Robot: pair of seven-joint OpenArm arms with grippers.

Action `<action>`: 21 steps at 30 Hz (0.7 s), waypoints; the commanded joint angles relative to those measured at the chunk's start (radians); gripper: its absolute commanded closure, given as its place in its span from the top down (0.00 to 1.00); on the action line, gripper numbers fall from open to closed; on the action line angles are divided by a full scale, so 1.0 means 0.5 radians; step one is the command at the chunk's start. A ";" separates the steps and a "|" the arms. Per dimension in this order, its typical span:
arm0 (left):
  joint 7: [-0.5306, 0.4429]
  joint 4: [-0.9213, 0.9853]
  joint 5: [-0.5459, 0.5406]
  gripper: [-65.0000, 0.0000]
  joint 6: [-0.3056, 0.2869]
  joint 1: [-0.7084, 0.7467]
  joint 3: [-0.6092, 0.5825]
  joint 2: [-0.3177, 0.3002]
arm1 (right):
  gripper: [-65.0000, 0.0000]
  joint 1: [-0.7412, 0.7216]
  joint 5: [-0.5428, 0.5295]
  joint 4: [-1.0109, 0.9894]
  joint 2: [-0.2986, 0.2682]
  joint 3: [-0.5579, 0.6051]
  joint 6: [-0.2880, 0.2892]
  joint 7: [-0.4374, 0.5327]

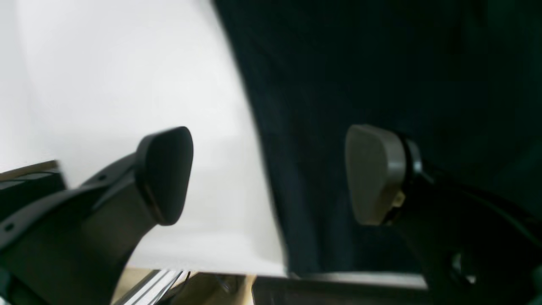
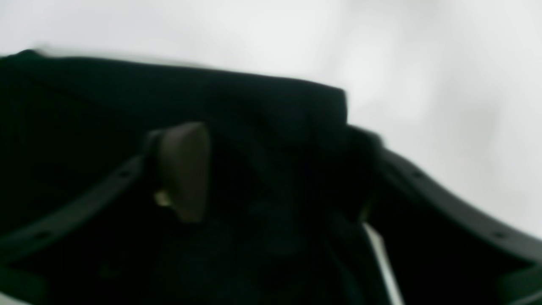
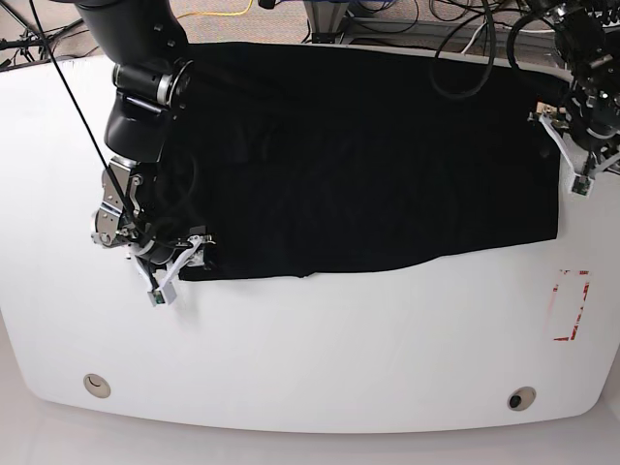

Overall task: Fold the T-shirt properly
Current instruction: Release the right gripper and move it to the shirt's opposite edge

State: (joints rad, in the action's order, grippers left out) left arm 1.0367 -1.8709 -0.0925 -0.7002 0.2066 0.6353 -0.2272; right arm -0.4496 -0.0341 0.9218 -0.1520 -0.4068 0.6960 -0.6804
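- Two hands work at opposite ends of the T-shirt [image 3: 358, 165], which lies spread flat across the upper half of the white table [image 3: 320, 358] in the base view.
- At the lower left of the base view, the right hand [image 3: 189, 254] is over the shirt's lower-left corner; in the right wrist view [image 2: 279, 173] the corner lies flat beneath its two open fingers, one pad [image 2: 184, 169] showing left of centre and the other dark against the fabric. Its fingers stand wide open above the cloth.
- At the upper right of the base view, the left hand [image 3: 581, 136] hovers at the shirt's right edge. In the left wrist view [image 1: 269, 173] its fingers stand wide apart, gripping nothing: the dark pad [image 1: 167, 173] is over bare table [image 1: 127, 84], the grey pad [image 1: 372, 173] over the cloth [image 1: 381, 63], and the shirt's edge runs down between them.
- All of the visible shirt is plain black and soft, a wide rectangle with a slightly wavy lower edge and faint creases near its upper left; no print shows.
- One red-outlined rectangle [image 3: 570, 304] is marked on the table at the right, below the shirt and apart from it.
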 commanded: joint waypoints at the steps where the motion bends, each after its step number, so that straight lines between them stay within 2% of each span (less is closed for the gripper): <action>1: -0.016 0.018 0.015 0.80 0.004 -0.080 0.121 -0.041 | 0.47 -0.029 -0.004 0.018 0.008 -0.001 0.004 -0.022; 5: -0.022 0.196 0.064 0.80 0.004 -0.286 0.302 -0.084 | 0.29 -0.026 -0.004 0.018 0.026 0.002 0.004 -0.025; 8: -0.022 0.386 0.159 0.80 0.004 -0.473 0.400 -0.115 | 0.21 -0.026 0.005 0.018 0.029 0.002 0.004 -0.025; 13: -0.022 0.751 0.282 0.80 0.004 -0.758 0.480 -0.189 | 0.17 -0.026 0.008 0.018 0.029 0.002 0.004 -0.028; 21: -0.025 1.236 0.300 0.84 0.004 -1.001 0.434 -0.232 | 0.17 -0.020 0.012 0.018 0.029 0.002 0.004 -0.028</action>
State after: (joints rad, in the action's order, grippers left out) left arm 1.0325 -1.2812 0.0650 -0.6975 -0.2577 0.8700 -0.3256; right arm -0.4442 -0.0345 0.9211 -0.1307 -0.4065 0.6964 -0.6827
